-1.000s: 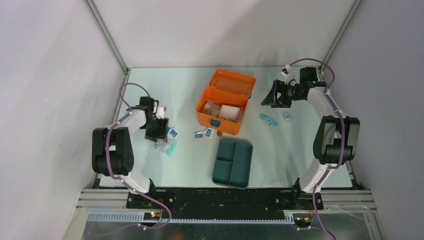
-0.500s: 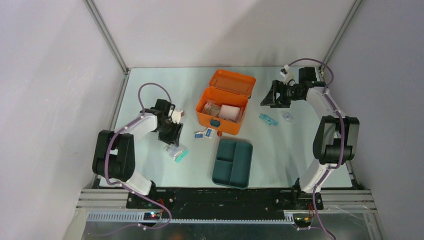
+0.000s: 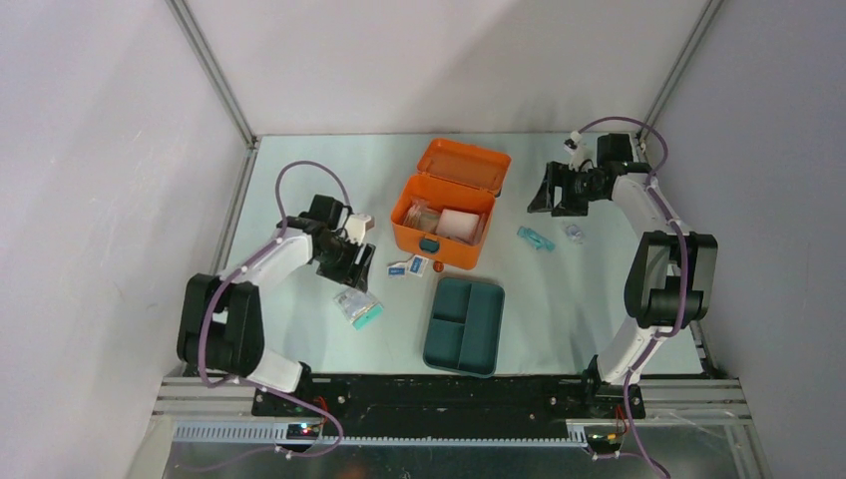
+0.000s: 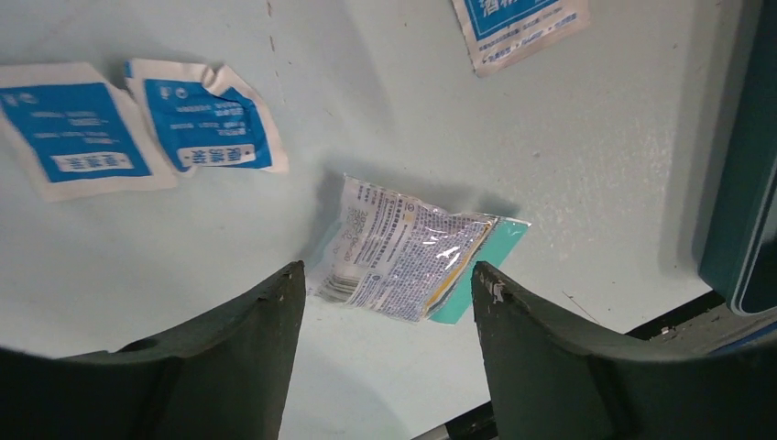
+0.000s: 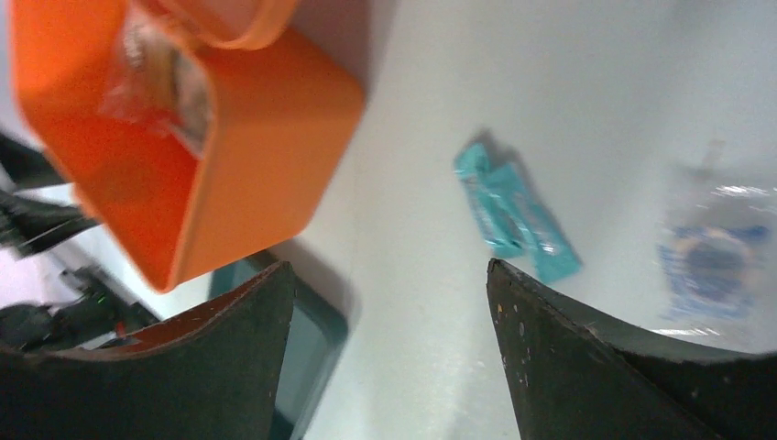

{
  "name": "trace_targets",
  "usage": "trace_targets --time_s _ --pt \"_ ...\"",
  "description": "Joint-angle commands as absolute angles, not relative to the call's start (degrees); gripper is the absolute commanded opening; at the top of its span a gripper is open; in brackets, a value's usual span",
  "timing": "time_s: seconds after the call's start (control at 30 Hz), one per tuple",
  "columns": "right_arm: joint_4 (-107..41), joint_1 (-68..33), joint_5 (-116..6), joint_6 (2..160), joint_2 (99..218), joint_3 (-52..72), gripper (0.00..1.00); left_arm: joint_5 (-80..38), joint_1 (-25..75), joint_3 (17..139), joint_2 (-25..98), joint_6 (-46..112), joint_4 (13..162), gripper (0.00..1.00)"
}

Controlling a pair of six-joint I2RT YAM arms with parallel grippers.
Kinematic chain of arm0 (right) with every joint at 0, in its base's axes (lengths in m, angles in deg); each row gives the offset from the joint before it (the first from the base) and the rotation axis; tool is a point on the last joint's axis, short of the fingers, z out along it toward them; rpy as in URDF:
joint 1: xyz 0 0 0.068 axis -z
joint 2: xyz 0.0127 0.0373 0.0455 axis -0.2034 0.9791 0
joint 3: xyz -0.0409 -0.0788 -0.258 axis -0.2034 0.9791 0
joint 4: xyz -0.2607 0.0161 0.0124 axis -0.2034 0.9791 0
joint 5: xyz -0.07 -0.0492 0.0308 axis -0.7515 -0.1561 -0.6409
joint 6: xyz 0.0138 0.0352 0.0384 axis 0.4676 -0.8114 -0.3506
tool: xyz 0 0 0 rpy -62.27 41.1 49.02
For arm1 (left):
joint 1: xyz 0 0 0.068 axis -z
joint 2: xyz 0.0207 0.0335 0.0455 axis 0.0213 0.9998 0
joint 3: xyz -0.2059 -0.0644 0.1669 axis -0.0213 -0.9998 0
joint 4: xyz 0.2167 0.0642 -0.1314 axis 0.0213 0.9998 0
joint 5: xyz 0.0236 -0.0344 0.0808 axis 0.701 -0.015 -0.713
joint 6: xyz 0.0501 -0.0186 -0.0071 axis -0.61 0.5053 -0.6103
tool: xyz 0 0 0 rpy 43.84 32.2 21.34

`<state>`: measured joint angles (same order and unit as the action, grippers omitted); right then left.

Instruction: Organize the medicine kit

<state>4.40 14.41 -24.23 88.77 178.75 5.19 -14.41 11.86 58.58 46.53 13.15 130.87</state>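
Swinging toward the centre over the last second, the left gripper [image 4: 385, 302] hangs wide open and empty above a crinkled clear-and-teal packet [image 4: 410, 258]. The bright orange plastic medicine kit [image 3: 444, 222] sits open mid-table. The right gripper [image 5: 389, 302], apparently empty, gapes beside it; packing remains unfinished.

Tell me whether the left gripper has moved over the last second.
Yes. In the top view the left gripper has shifted right, toward the medicine kit and the blue-white packets, and it is open over the clear-and-teal packet.
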Motion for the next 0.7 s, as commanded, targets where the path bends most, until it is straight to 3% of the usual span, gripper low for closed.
trace_targets --time_s 0.0,0.17,0.33,0.53,0.67 --pt "4.44 16.24 -37.72 89.77 179.14 3.74 0.8 -15.2 11.93 61.5 41.17 11.41 131.72 0.73" --pt "2.37 13.54 -52.15 97.51 180.0 5.89 0.75 -12.09 11.9 60.27 38.23 12.49 131.76 0.74" --pt "0.2 13.15 -53.35 97.9 180.95 6.78 0.75 -13.04 11.84 60.09 37.04 11.24 131.63 0.74" --pt "1.65 14.25 -31.29 93.14 182.93 2.41 0.78 -12.78 11.61 67.0 39.98 10.61 131.56 0.75" --pt "2.76 14.37 -17.48 89.15 186.03 -2.2 0.81 -5.49 11.61 75.11 41.71 7.81 131.38 0.75"
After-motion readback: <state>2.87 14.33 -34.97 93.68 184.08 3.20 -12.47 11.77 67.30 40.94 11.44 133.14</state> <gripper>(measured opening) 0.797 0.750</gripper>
